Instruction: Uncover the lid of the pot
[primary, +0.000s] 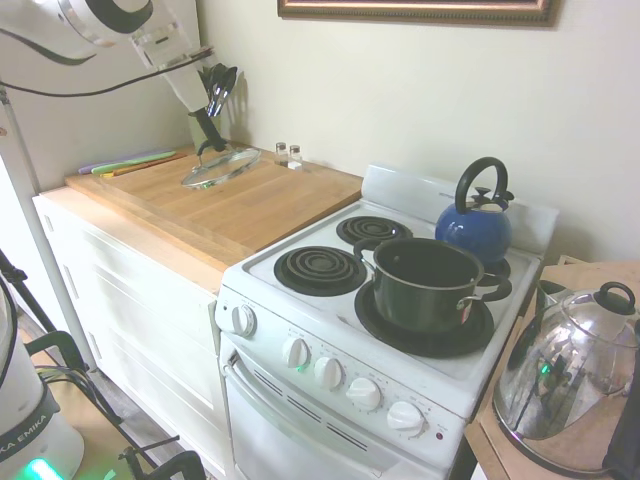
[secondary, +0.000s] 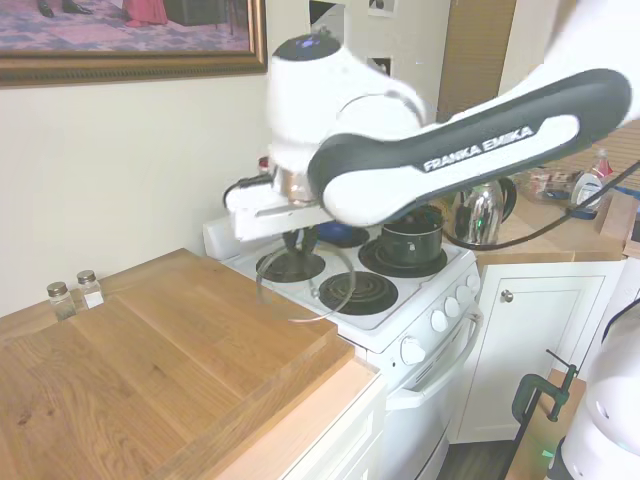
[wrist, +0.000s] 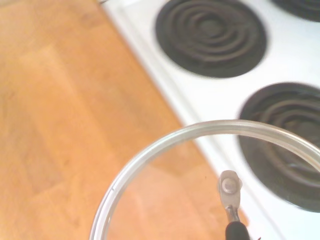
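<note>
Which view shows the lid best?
The first exterior view: the whole lid shows there, tilted, hanging from the claw over the wooden counter, away from the open pot. The second exterior view shows only its faint glass outline. The wrist view shows part of the rim.

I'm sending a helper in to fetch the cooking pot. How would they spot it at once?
Find the white stove beside the wooden counter. On its front right burner stands the pot, dark, round and straight-sided, with side handles and no lid. Unlike the blue kettle behind it and the chrome kettle on the side table, it is open-topped and has no spout.
</note>
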